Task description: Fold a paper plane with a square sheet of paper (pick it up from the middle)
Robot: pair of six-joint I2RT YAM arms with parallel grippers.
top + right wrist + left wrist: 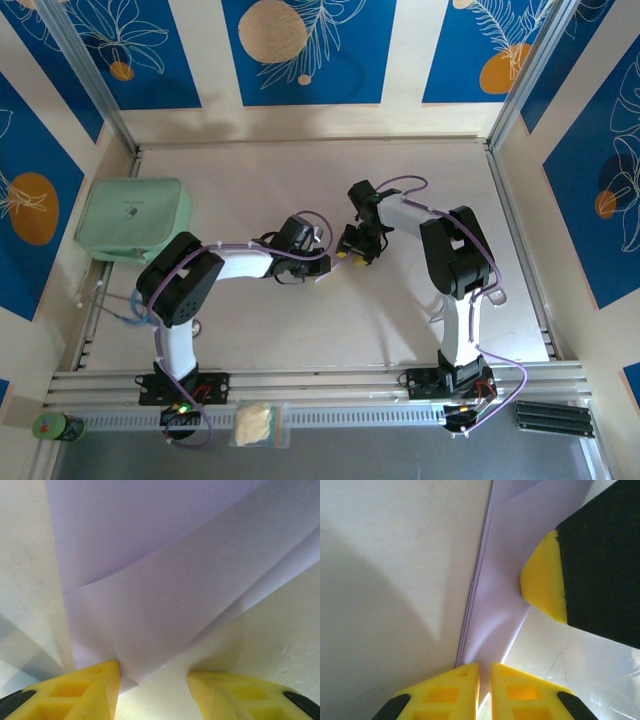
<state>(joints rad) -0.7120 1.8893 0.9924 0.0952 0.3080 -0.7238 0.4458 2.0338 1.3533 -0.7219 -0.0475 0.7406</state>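
Paper, pale lilac and folded into several layers, is at the middle of the counter, where the ends of the two arms meet. The left wrist view shows it as a long narrow strip running from the fingertips up to the top edge. Stacked edges show along its left side.

The left tool is nearly shut over the near end of the strip. Its two yellow fingers stand almost together, with only a sliver of paper between them. Further up, a yellow-tipped finger of the other arm comes in from the right and touches the paper's face.

The right tool is released, with its fingers well apart. In its own view the paper spreads broad across the upper part, with a slanting crease rising from left to right. The paper's lower corner reaches down to the inner side of the finger at the picture's left. The other finger is clear of the paper, over bare counter.

Whether the paper lies flat or is lifted a little, I cannot tell.

A mint-green box sits at the counter's left edge, well apart from both tools.
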